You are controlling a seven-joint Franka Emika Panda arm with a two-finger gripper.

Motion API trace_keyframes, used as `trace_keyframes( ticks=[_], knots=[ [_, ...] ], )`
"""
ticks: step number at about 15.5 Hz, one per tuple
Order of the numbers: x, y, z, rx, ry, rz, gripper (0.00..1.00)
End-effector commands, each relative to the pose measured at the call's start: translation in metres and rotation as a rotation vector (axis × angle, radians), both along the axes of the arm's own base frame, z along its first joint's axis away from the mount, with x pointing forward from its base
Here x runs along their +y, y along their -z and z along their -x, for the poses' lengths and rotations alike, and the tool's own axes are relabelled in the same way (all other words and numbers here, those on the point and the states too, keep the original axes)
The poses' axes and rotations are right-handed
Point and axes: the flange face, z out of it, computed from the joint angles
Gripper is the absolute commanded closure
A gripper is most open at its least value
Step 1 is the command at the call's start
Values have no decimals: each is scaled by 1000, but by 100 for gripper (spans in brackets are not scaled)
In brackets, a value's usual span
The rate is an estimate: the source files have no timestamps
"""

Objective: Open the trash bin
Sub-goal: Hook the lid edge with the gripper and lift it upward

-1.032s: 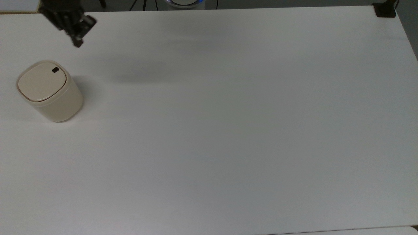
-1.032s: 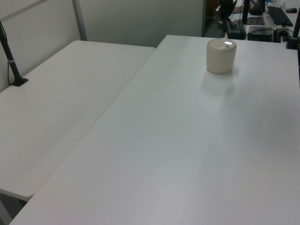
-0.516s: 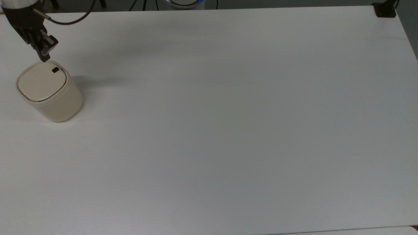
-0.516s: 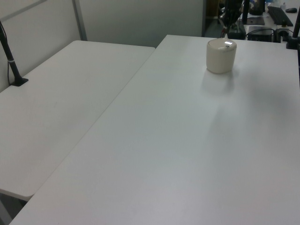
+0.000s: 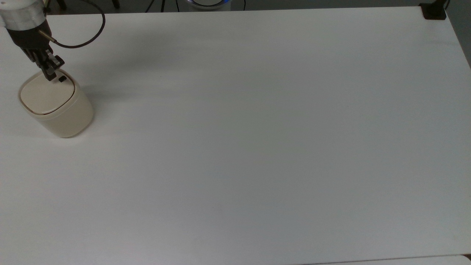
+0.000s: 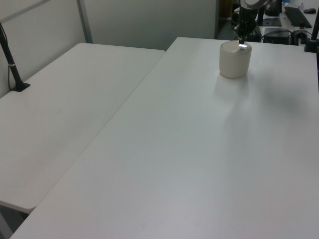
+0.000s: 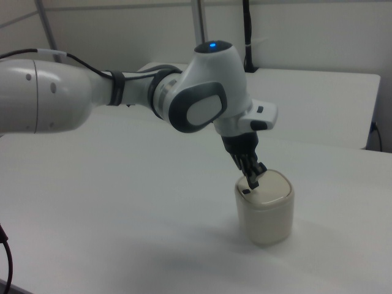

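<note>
You have open white table (image 5: 257,147) across nearly the whole top view; nothing stands on it to block a pass. The one obstacle is the trash bin (image 5: 59,106) near the top view's left edge, with the gripper (image 5: 49,76) and arm (image 7: 122,92) directly over its lid. A black clamp (image 5: 434,11) sits at the top view's upper right corner.

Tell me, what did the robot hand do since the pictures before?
The gripper swung from the table's far edge toward the top view's left and came down onto the trash bin, its tip now on the lid beside the black button. The bin hasn't moved and its lid is closed.
</note>
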Motion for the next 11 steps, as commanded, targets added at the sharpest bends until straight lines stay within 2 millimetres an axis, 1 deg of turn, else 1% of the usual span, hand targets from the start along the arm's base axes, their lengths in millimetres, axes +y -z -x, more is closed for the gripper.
trace_keyframes(
  ticks=[1, 3, 5, 6, 7, 8, 9, 11],
  knots=[
    [4, 23, 0, -6, 14, -5, 100],
    [7, 34, -4, 8, 7, -5, 100],
    [8, 39, -5, 16, 6, -5, 100],
    [8, 39, -6, 15, 5, -3, 100],
    [8, 34, -5, 8, 5, -4, 100],
    [7, 23, -4, -3, 7, -5, 100],
    [9, 4, -1, -31, 1, -3, 100],
    [25, -29, 4, -41, -30, -28, 100]
  ],
)
